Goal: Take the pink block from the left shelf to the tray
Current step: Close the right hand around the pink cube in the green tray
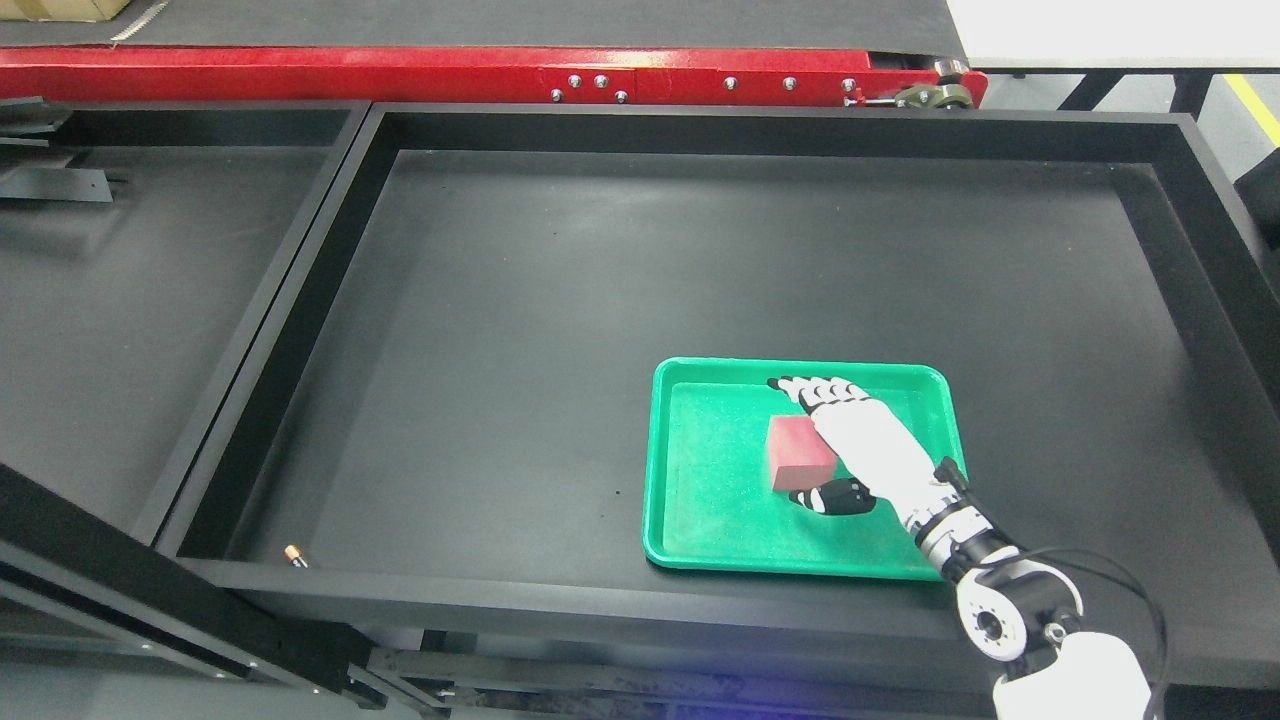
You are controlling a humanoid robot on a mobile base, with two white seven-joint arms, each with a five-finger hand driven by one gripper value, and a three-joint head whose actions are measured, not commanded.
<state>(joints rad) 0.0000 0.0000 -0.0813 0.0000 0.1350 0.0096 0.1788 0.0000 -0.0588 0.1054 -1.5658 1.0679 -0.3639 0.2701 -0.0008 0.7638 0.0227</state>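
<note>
Pink block (pixel 797 452) in green tray (pixel 700 520), right hand (pixel 860 440) fingers (pixel 800 388) — thumb — bracketing it, grasp uncertain

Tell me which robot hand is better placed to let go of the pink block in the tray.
The right robot hand: it already sits over the green tray, against the pink block. No left arm is in view.

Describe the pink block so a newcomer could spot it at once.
Find the big black bin and the green tray at its lower right. The pink block lies in that tray, against the right hand. It is the tray's only object, a reddish-pink box.
</note>
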